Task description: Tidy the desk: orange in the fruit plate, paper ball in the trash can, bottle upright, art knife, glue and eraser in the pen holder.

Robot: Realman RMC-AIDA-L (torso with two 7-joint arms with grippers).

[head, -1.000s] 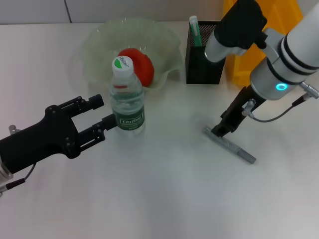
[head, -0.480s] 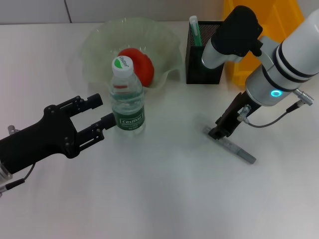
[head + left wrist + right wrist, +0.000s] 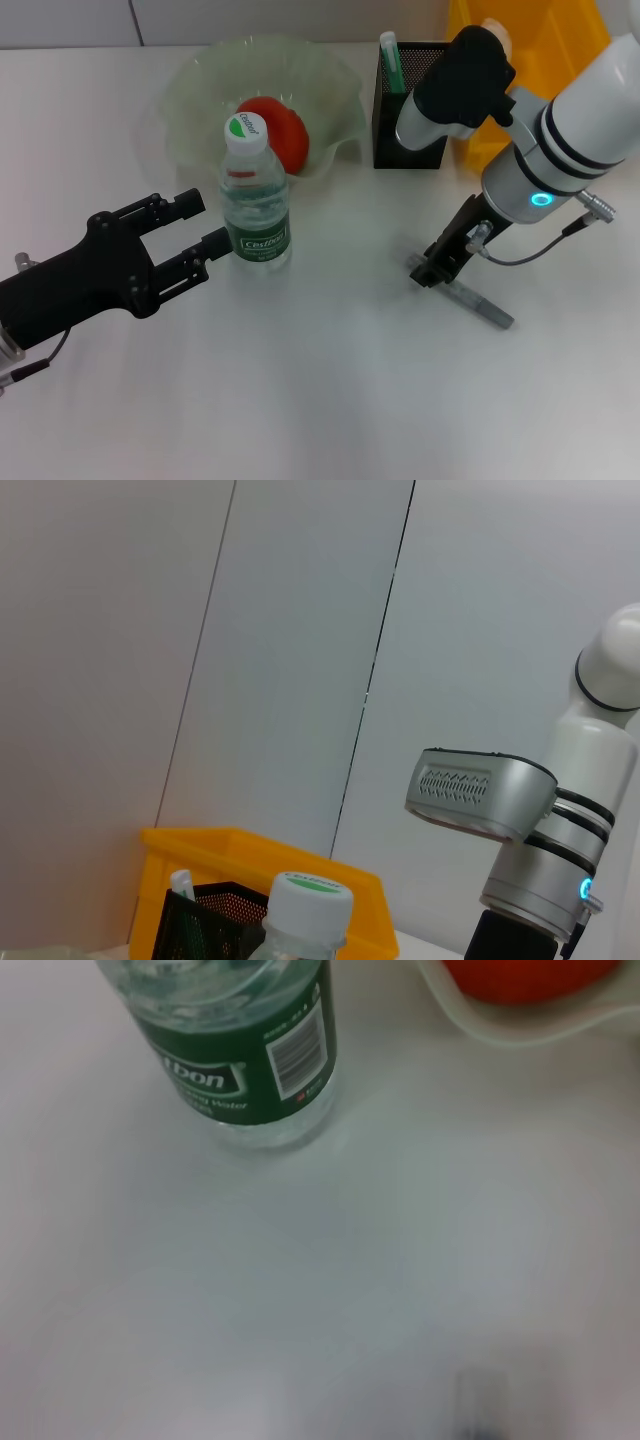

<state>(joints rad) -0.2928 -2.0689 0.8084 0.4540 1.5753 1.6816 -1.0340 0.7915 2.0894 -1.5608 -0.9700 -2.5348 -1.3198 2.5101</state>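
Note:
The clear bottle (image 3: 255,205) with a green label stands upright; it also shows in the right wrist view (image 3: 245,1050), and its cap in the left wrist view (image 3: 311,901). My left gripper (image 3: 203,226) is open just left of it, empty. The orange (image 3: 277,131) lies in the pale fruit plate (image 3: 195,85). The grey art knife (image 3: 475,300) lies flat on the table; my right gripper (image 3: 433,272) is down at its far-left end. The black mesh pen holder (image 3: 405,130) holds a green-and-white stick (image 3: 390,60). Paper ball and eraser are out of view.
A yellow bin (image 3: 530,40) stands behind the pen holder at the back right, also in the left wrist view (image 3: 250,855). The right arm's body (image 3: 560,140) hangs over the table's right side. The white tabletop (image 3: 320,400) stretches in front.
My right gripper has moved a little left and down at the art knife's far-left end. The knife, the bottle and my left arm have not moved.

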